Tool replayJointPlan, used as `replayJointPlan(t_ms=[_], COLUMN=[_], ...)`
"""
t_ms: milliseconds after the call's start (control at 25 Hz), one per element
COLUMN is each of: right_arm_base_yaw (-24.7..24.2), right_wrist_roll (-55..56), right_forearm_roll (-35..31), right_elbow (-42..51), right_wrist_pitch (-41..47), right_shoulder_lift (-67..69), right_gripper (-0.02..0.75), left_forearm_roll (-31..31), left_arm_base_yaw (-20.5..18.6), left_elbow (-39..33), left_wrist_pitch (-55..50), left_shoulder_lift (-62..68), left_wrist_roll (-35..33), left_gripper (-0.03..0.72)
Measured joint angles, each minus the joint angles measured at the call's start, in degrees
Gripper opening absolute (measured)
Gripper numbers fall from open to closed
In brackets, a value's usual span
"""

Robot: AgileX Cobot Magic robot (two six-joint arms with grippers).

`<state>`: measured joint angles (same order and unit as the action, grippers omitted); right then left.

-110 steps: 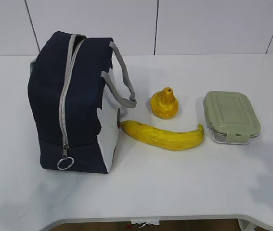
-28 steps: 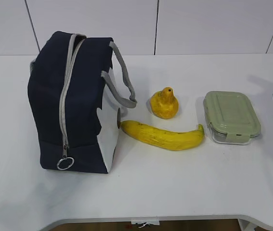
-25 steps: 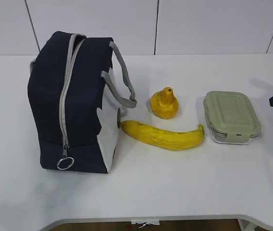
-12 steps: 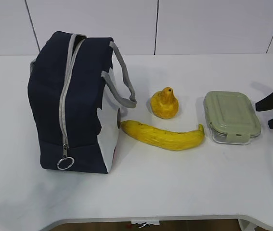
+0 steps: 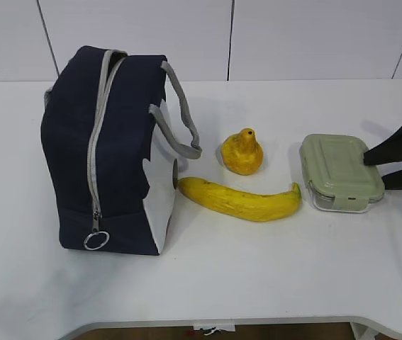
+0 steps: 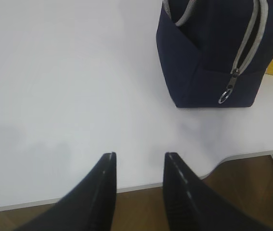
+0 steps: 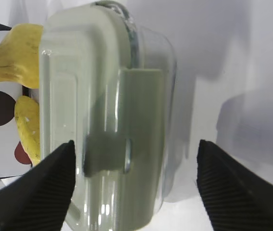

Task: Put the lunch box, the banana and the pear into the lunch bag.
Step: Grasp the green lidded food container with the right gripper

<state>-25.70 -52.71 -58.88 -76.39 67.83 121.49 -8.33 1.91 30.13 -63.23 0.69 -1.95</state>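
Note:
The navy lunch bag [image 5: 108,149] stands at the left, and its grey zipper looks open down to the ring pull [image 5: 96,241]. The pear [image 5: 242,152] sits behind the banana [image 5: 239,198] in the middle. The green-lidded lunch box [image 5: 339,172] lies to the right. My right gripper [image 5: 375,172] is open at the box's right end, one finger over the lid edge and the other lower beside it. In the right wrist view the lunch box [image 7: 107,120] fills the space ahead of the open right gripper [image 7: 136,142]. My left gripper [image 6: 140,156] hangs open and holds nothing, short of the lunch bag [image 6: 208,53].
The white table [image 5: 257,269] ends in a rounded front edge close below the things. A pale panelled wall [image 5: 293,35] stands behind. In the left wrist view the table edge [image 6: 141,185] lies under the fingers, and the ring pull [image 6: 224,97] hangs on the bag's near face.
My right gripper has come in from the right edge of the exterior view up to the lunch box's right end. The bag, pear, banana and box have not moved.

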Motion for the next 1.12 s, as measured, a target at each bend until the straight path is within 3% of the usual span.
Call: replayJointPlan(t_ms=[960, 1120], right_arm_base_yaw=[4.5, 4.5], right_wrist_roll=[-2.8, -3.0], right_forearm_roll=[-5.3, -5.3], right_elbow=[-0.1, -0.1], right_wrist_pitch=[-0.4, -0.4], right_shoulder_lift=[3.1, 3.1], right_gripper=[0.587, 0.545], left_forearm_roll=[0.1, 0.1], left_arm_base_yaw=[0.0, 0.0], left_elbow=[0.0, 0.0], left_wrist_pitch=[0.0, 0.0], left_shoulder_lift=[0.0, 0.0], left_wrist_roll=[0.0, 0.0], left_gripper=[0.257, 0.257])
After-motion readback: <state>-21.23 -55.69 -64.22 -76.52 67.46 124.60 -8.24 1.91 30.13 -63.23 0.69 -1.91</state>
